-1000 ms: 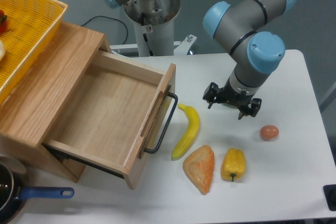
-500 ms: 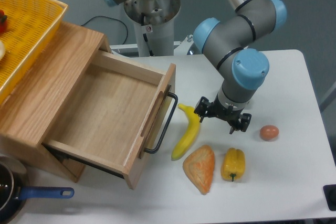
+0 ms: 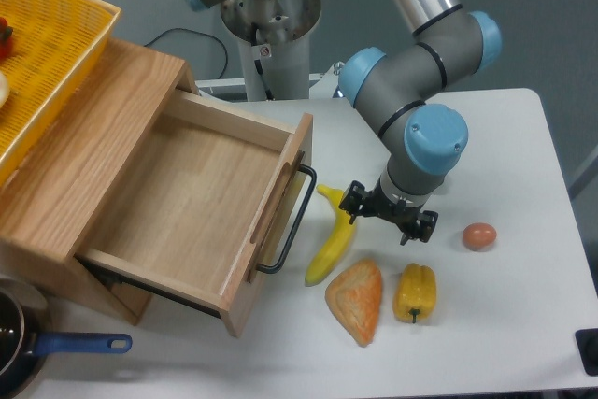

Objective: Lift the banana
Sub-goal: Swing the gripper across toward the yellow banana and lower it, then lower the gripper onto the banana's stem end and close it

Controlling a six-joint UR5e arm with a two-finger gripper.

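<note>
Banana (image 3: pixel 333 240) on the counter (image 3: pixel 523 156), centre of the frame, with the end effector (image 3: pixel 387 220) over its upper end.

Banana lies curved, running from just right of the drawer handle (image 3: pixel 291 221) down to the pastry (image 3: pixel 356 300), which its lower tip nearly meets. End effector sits at centre right, fingers apart; one black finger (image 3: pixel 352 203) overlaps the banana's top end, the other (image 3: pixel 422 226) is out to the right, above the pepper (image 3: pixel 415 292); whether it touches the fruit cannot be told. Pepper lies just right of the pastry, lower centre. Egg (image 3: pixel 478 236) rests further right, apart from the rest. Open wooden drawer (image 3: pixel 187 207) fills the left half, a yellow basket (image 3: pixel 47 53) on the cabinet at upper left. Pan (image 3: pixel 37 348) with a blue handle shows at lower left.
</note>
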